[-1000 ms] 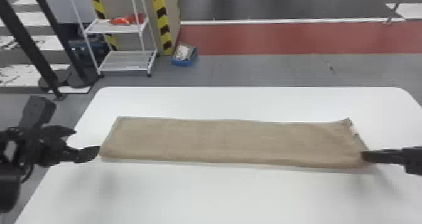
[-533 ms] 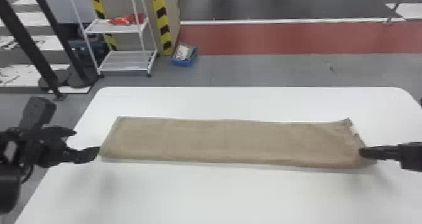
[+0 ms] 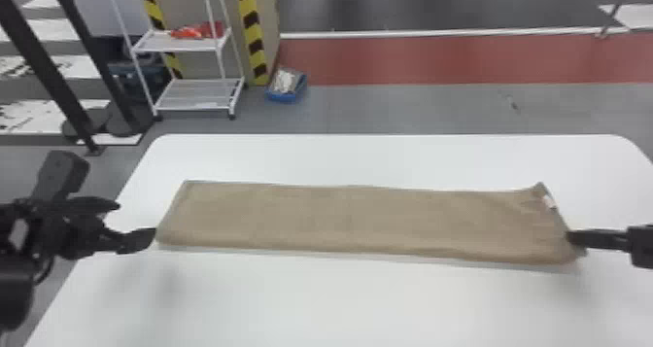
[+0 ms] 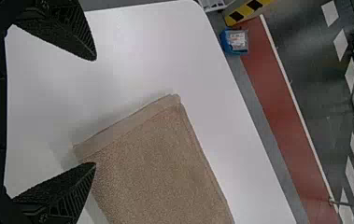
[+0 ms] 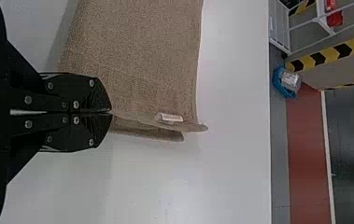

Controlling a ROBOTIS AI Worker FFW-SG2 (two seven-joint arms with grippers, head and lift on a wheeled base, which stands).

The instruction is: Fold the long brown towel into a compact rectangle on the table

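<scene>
- Presently, the brown towel (image 3: 359, 219) is laid as a long, narrow strip across the white worktop (image 3: 340, 302), from the left side to the right side.
- At the left end of the towel, the left gripper (image 3: 135, 220) is seen with its jaws spread well apart. One of its fingertips (image 3: 145, 237) is placed at the near corner; whether the cloth is touched by it cannot be told.
- By the right gripper (image 3: 571, 237), the right end is held: its jaws are closed upon the cloth, close to the near corner.
- At this same end, a small white label (image 3: 549, 201) can be noticed, and the far corner is slightly lifted. In the right wrist view, two layers of cloth are shown there, one being set off a little from the other.
- Behind the worktop, a blue box (image 3: 286, 96) is placed on the floor, near a white rack (image 3: 180, 43).
</scene>
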